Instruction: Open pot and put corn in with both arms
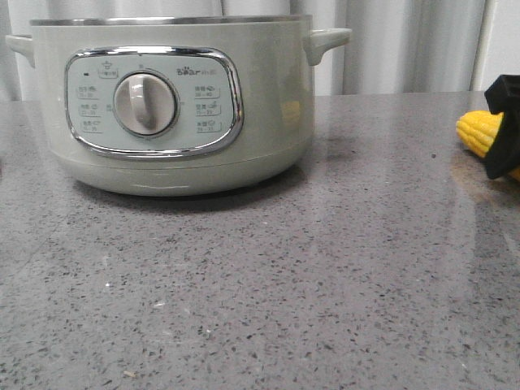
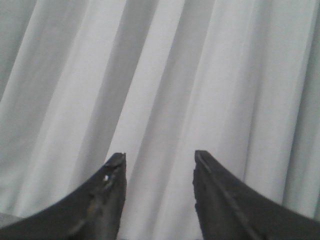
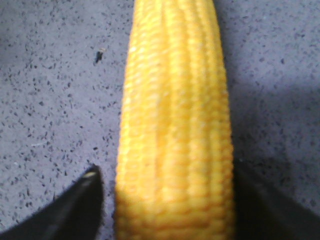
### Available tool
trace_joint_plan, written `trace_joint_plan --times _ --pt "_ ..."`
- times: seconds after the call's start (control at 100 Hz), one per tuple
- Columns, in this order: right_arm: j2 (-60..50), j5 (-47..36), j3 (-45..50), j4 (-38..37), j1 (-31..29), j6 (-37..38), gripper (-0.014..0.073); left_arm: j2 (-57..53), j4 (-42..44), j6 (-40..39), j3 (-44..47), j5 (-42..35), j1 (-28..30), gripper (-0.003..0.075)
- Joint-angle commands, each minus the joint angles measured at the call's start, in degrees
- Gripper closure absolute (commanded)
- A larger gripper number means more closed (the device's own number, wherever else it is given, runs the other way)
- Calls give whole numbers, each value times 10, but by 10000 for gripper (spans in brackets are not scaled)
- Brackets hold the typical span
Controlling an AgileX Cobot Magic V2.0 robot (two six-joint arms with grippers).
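The pale green pot (image 1: 268, 106) stands at the back left of the grey table, dial and panel facing me. Its steel rim (image 1: 171, 19) shows with no lid seen above it. The yellow corn (image 1: 478, 130) lies on the table at the far right edge. My right gripper (image 1: 504, 134) is down over it. In the right wrist view the gripper (image 3: 167, 172) straddles the corn (image 3: 175, 100), with a thin gap at one finger (image 3: 85, 200). My left gripper (image 2: 160, 157) is open and empty, facing the curtain, and is out of the front view.
A grey speckled tabletop (image 1: 260, 309) stretches in front of the pot. A pale curtain (image 1: 406, 41) hangs behind the table. The pot's side handle (image 1: 325, 41) sticks out toward the corn's side.
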Motion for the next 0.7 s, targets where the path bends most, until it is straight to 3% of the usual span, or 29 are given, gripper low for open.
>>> trace_joint_plan --times 0.0,0.13,0.37,0.55,0.69 --pt "-14 -31 -25 12 -3 1 393 -7 11 -2 -17 -1 -6 499" --pt "-47 -7 -69 12 0 1 668 -8 11 -2 -17 18 -6 531" --pt "-107 0 -201 24 70 1 667 -8 13 -2 -17 21 -7 575" --pt "-86 -23 -270 30 187 1 667 -8 32 -2 -20 27 -35 583" --pt "-36 -65 -292 17 268 -1 667 -8 65 -2 -34 72 -77 653"
